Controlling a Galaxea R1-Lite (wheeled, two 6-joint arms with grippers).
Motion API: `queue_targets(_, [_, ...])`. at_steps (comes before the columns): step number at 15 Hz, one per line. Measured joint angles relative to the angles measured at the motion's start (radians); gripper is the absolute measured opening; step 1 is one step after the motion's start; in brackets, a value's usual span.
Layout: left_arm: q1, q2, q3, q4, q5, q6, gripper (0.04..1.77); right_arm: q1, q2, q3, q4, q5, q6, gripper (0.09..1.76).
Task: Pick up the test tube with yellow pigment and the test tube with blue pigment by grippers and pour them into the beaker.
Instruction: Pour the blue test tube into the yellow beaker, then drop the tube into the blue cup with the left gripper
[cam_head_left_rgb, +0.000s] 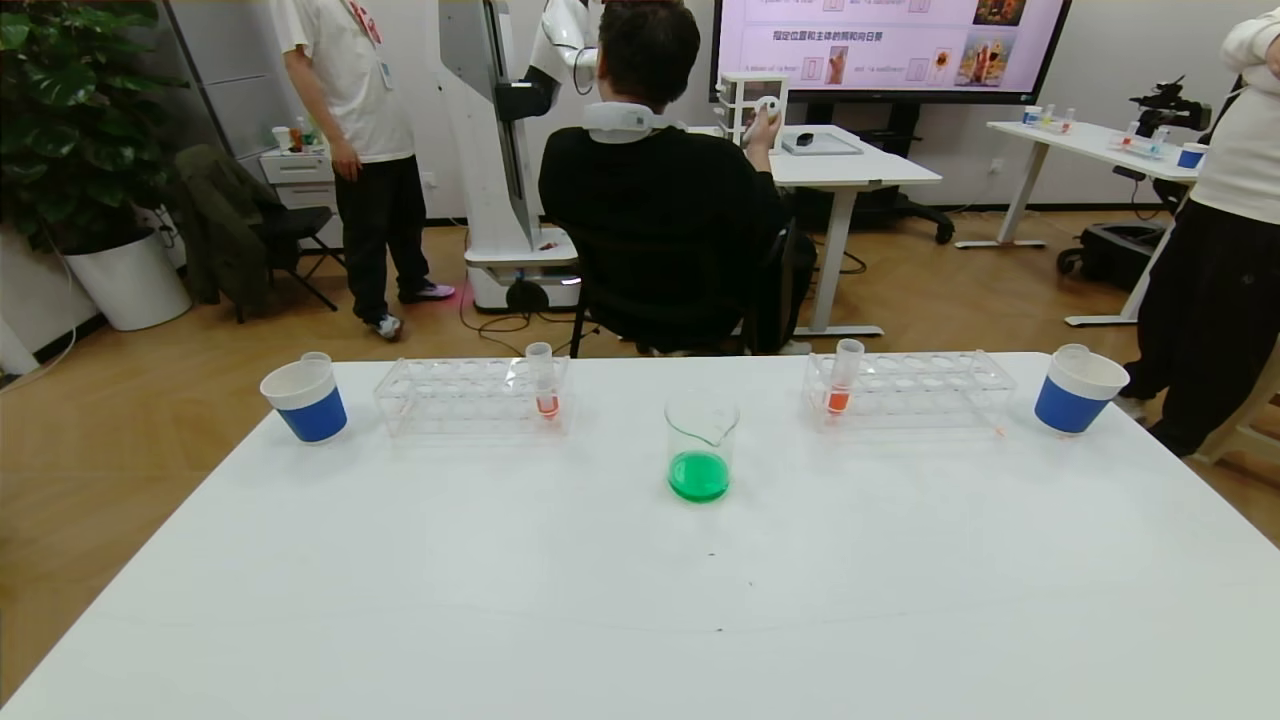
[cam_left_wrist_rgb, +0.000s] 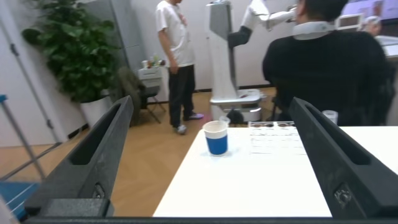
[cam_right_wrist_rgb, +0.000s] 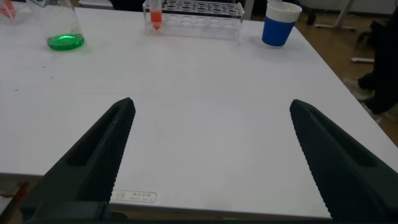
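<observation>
A: Why does the tabletop (cam_head_left_rgb: 640, 600) look so tidy?

B: It is laid out as a mirror. One rack (cam_head_left_rgb: 470, 395) and one blue cup (cam_head_left_rgb: 305, 400) sit on the left, and another rack (cam_head_left_rgb: 910, 388) and cup (cam_head_left_rgb: 1075, 392) on the right, so each arm has its own set. The beaker (cam_head_left_rgb: 701, 445) stands in the middle, where I'd say both arms can reach it.

A: And the yellow and blue tubes?

B: No tube shows either colour. The beaker holds green liquid, so I judge both are already poured. An empty tube (cam_head_left_rgb: 316, 357) leans in the left cup and another (cam_head_left_rgb: 1072, 351) in the right. An orange tube (cam_head_left_rgb: 545, 380) stands in each rack.

A: The arms?

B: The head view misses them. Only the wrist views show the left tool (cam_left_wrist_rgb: 211, 104), off the tabletop's left side, and the right tool (cam_right_wrist_rgb: 211, 104), over its near edge. Both have their fingers spread wide, holding nothing
</observation>
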Motion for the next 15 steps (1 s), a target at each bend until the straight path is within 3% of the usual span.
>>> queue_targets(5, [-0.006, -0.224, 0.243, 0.006, -0.123, -0.107, 1.75, 0.000, 0.000, 0.000, 0.000, 0.000, 0.000, 1.74])
queue_targets(6, [-0.006, -0.243, 0.271, 0.069, -0.132, -0.141, 1.75, 0.000, 0.000, 0.000, 0.000, 0.000, -0.001, 1.74])
queue_targets(10, [-0.006, -0.274, 0.290, 0.367, -0.220, -0.176, 1.75, -0.001, 0.000, 0.000, 0.000, 0.000, 0.000, 1.74])
queue_targets(15, [-0.007, -0.278, 0.280, 0.394, -0.226, -0.169, 1.75, 0.000, 0.000, 0.000, 0.000, 0.001, -0.002, 1.74])
